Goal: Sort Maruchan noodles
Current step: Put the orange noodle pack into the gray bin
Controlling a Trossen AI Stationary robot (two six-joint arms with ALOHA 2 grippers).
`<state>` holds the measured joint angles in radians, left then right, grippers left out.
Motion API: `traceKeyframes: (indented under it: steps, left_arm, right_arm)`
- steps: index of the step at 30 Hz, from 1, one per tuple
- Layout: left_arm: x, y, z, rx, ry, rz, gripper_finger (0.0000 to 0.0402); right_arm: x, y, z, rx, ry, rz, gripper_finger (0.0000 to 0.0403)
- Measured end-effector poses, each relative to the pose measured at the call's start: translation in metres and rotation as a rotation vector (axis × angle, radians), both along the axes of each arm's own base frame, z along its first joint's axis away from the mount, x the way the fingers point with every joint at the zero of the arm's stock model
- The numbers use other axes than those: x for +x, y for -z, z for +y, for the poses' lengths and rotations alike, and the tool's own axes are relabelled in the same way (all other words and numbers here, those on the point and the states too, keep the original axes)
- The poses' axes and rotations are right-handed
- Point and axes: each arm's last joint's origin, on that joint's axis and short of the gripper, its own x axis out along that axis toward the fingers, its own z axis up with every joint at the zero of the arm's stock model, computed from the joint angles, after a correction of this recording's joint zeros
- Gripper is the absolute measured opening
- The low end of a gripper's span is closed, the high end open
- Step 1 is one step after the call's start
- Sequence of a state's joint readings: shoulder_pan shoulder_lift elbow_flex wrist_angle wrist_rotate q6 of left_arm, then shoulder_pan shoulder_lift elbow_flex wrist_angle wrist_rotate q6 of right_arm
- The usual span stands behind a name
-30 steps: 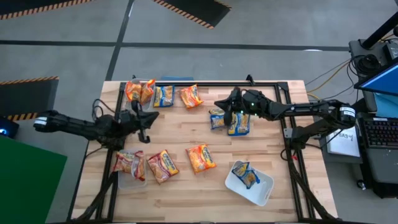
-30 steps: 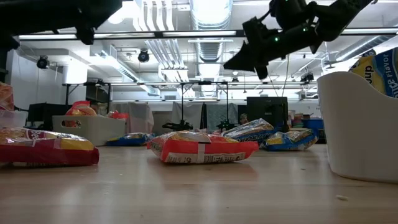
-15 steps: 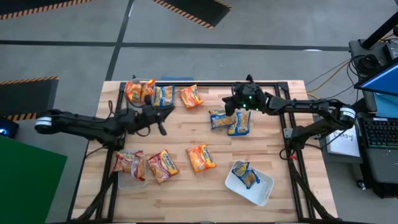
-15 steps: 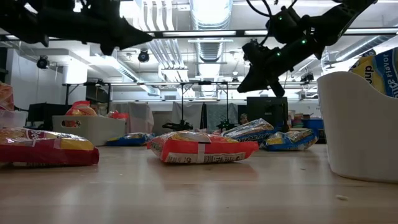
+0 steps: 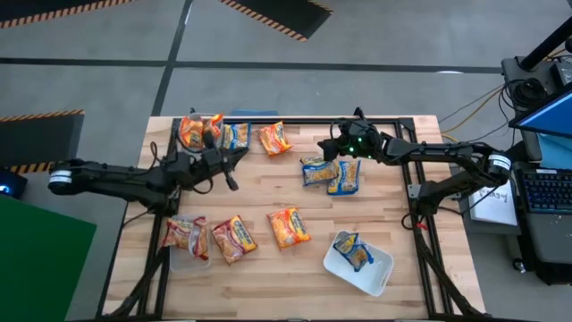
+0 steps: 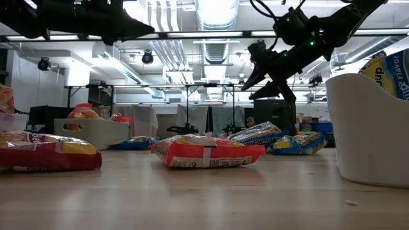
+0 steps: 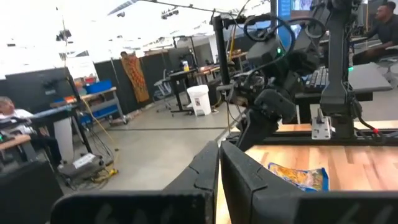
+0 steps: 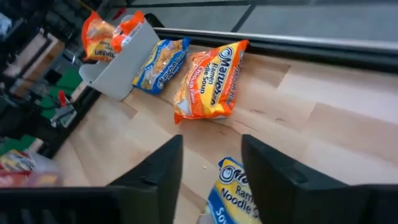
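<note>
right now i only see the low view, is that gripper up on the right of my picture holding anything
observer: no. it is the right gripper, jaws apart and empty, above the far end of the two blue packets lying side by side.
operator: and the other arm
observer: the left gripper is shut with nothing in it, over bare table in the left half.
operator: how many packs in the white tub near me
observer: from above, the white tub holds one blue packet.
</note>
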<state>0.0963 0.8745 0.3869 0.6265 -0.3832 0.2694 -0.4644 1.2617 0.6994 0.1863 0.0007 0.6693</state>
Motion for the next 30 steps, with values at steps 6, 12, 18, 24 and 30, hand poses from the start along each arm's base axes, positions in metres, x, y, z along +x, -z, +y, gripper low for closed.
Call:
traceKeyframes:
  steps: [6,12,18,24,30]
  left_arm:
    - [-0.004,-0.006,0.000,0.020,-0.003,-0.016,0.0000]
    - [-0.002,-0.014,0.000,0.045,-0.009,-0.040,0.0000]
    - [-0.002,-0.024,0.000,0.040,-0.008,-0.081,0.0000]
    - [-0.002,-0.022,0.000,0.034,-0.007,-0.080,0.0000]
    - [-0.002,-0.021,0.000,0.011,-0.002,-0.084,0.0000]
  right_arm:
    - [0.002,-0.003,0.001,0.027,0.014,-0.053,0.0230]
    - [0.016,-0.008,-0.005,0.002,0.012,-0.091,0.0283]
    - [0.060,-0.008,-0.030,-0.078,-0.038,0.020,0.0301]
    - [0.104,0.002,-0.055,-0.061,-0.079,0.199,0.0302]
    - [0.138,0.016,-0.074,-0.055,-0.099,0.267,0.0302]
